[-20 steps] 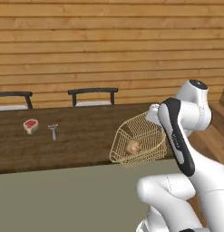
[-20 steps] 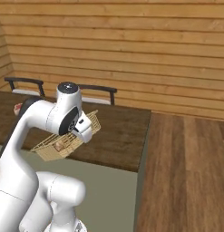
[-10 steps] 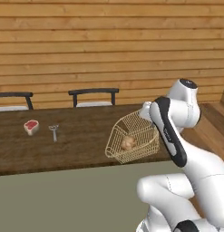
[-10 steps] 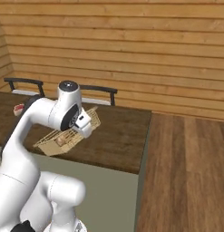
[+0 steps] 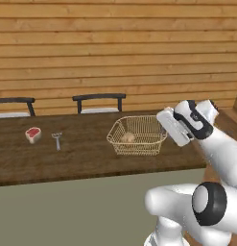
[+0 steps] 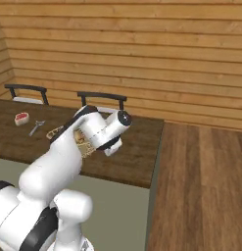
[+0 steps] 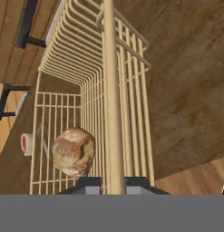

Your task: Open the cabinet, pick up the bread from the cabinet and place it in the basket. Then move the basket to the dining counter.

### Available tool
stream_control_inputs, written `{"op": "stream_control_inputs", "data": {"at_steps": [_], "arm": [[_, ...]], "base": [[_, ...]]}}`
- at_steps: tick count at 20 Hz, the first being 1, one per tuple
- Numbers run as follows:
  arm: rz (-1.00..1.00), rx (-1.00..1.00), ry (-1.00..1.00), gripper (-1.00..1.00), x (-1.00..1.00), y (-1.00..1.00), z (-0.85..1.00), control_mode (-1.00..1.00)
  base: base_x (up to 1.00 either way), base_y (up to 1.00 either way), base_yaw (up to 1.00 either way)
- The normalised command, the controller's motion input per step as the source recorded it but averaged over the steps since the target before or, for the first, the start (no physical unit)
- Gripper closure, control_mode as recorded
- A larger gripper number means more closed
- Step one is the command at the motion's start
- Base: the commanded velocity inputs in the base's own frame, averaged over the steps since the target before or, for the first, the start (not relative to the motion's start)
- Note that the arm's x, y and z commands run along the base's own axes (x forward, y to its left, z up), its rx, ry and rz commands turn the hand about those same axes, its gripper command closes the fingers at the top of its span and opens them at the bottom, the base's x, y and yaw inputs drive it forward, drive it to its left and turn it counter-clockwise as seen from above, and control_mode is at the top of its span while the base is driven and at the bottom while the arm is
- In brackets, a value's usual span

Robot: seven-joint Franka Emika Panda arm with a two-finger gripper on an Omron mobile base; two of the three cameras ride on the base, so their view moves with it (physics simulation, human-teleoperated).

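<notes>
Hand view, fingers (image 7: 114, 185) clamped on wire basket (image 7: 86, 113) rim, round crusty bread (image 7: 73, 152) inside, apparently over dark wood dining counter (image 7: 186, 90).

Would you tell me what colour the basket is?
Pale gold wire; the basket shows best in the hand view, with the tan-brown bread inside.

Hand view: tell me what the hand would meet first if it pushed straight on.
The hand is already shut on the basket rim; beyond that, probably the dining counter, though depth is unclear.

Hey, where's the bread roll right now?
The bread lies inside the basket, which the gripper holds by its rim over the dining counter, right of the meat piece.
</notes>
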Motion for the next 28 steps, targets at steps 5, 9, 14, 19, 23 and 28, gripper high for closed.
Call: {"op": "stream_control_inputs", "data": {"at_steps": [5,9,14,19,23,28], "arm": [[0.03,0.20,-0.05,1.00,0.93,-0.38,-0.41,-1.00],[0.12,0.00,-0.08,1.00,0.63,-0.08,-0.36,-1.00],[0.06,-0.08,-0.01,1.00,0.36,0.00,-0.31,-1.00],[0.00,-0.10,0.00,1.00,0.19,-0.01,-0.17,-1.00],[0.00,-0.08,0.00,1.00,0.18,-0.01,-0.19,-1.00],[0.00,-0.06,0.00,1.00,0.14,0.00,-0.26,-1.00]], "base": [[0.00,0.00,0.00],[0.00,0.00,0.00],[0.00,0.00,0.00],[0.00,0.00,0.00],[0.00,0.00,0.00],[0.00,0.00,0.00]]}}
